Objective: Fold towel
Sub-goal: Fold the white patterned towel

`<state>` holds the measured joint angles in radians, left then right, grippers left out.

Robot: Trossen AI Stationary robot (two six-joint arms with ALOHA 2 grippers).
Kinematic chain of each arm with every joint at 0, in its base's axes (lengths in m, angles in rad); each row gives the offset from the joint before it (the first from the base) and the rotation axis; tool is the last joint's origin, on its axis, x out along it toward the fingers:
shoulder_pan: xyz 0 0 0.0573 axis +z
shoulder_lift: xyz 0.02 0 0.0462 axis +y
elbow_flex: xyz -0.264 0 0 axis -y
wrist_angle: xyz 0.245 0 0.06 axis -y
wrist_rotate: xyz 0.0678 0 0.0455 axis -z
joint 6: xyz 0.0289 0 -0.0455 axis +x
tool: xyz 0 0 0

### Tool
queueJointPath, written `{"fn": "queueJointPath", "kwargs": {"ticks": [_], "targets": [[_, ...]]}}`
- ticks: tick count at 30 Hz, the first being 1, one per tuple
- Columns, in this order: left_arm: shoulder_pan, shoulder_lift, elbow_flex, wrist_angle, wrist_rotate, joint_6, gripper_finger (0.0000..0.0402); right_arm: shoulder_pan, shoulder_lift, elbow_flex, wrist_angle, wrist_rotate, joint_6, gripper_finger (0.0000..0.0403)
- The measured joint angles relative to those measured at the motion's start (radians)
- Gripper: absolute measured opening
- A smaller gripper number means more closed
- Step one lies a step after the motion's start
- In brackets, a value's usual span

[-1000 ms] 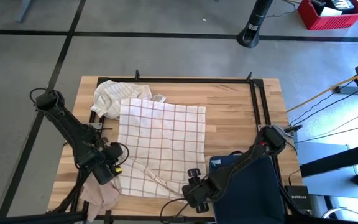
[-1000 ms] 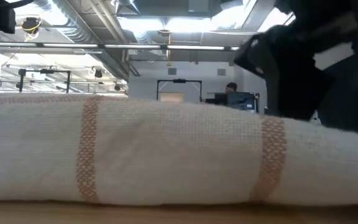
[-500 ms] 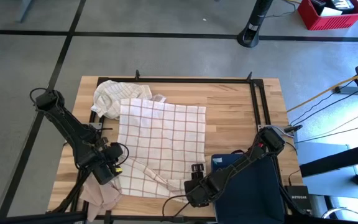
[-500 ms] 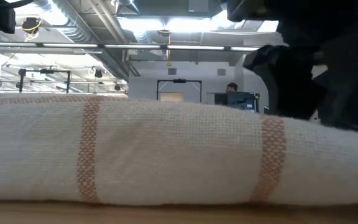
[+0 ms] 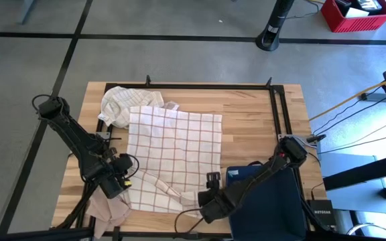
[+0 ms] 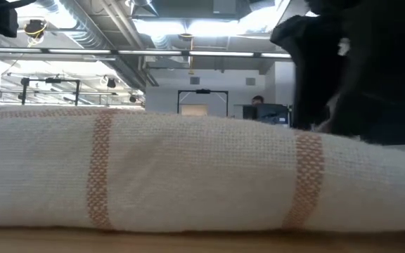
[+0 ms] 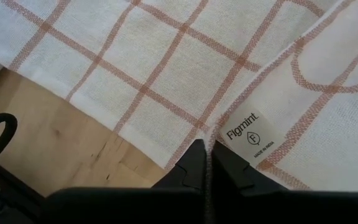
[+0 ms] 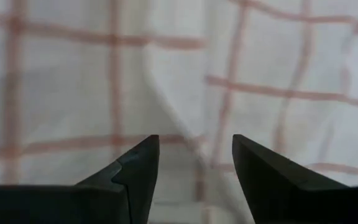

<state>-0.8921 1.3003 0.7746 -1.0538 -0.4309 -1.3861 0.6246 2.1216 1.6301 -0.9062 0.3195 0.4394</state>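
On the tabletop [image 5: 253, 120], a checked towel [image 5: 176, 150] is spread nearly flat at the centre, its near edge partly turned over into a loose diagonal flap. A second, crumpled cloth [image 5: 122, 104] lies touching the towel's far left corner, and a pinkish cloth [image 5: 107, 209] hangs beside its near left corner. A dark blue bin stands just right of the towel's near edge.

The left gripper [image 5: 124, 175] is positioned at the towel's near left corner; its fingers [image 7: 194, 163] are seen closed together on the hem of the turned-over flap. The right gripper [image 5: 211, 182] is held just above the towel's near right edge, with its fingers [image 8: 138, 165] parted and nothing between them.

Progress is judged as early: one corner is pinched, the opposite corner is not yet gripped, and no complete fold is laid. Both near corners remain to be carried across toward the towel's far edge.

A sewn label [image 7: 250, 134] beside the left fingers is read as "Figmint", with a circled "F" and smaller print below, apparently "MADE IN INDIA".
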Motion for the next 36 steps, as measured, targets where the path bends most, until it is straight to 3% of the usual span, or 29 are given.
{"fn": "queueJointPath", "kwargs": {"ticks": [5, 11, 18, 21, 23, 29, 36], "targets": [[0.0, 0.0, 0.0, 0.0, 0.0, 0.002, 0.0006, 0.013, 0.0, -0.036, 0.05, -0.07, -0.031, 0.0204], [0.0, 0.0, 0.0, 0.014, 0.0, 0.021, 0.0002, 0.016, 0.0, -0.045, 0.048, 0.053, -0.047, 0.0189], [0.0, 0.0, 0.001, 0.026, 0.0, 0.058, 0.0006, 0.01, 0.003, -0.046, -0.012, 0.07, -0.045, 0.0089], [0.0, 0.0, 0.001, 0.027, 0.0, 0.078, 0.0002, 0.005, 0.003, -0.046, 0.006, 0.033, -0.021, 0.0025], [0.0, 0.0, 0.01, 0.016, 0.0, 0.081, 0.0002, 0.001, 0.003, -0.04, 0.024, -0.008, -0.016, 0.001], [-0.003, -0.029, 0.109, -0.011, 0.0, 0.146, 0.0005, -0.009, 0.003, 0.094, -0.099, -0.007, 0.034, 0.0006], [-0.003, -0.066, 0.21, -0.213, -0.046, 0.146, 0.0005, -0.041, 0.002, 0.316, -0.401, 0.148, 0.116, 0.0004]]}}
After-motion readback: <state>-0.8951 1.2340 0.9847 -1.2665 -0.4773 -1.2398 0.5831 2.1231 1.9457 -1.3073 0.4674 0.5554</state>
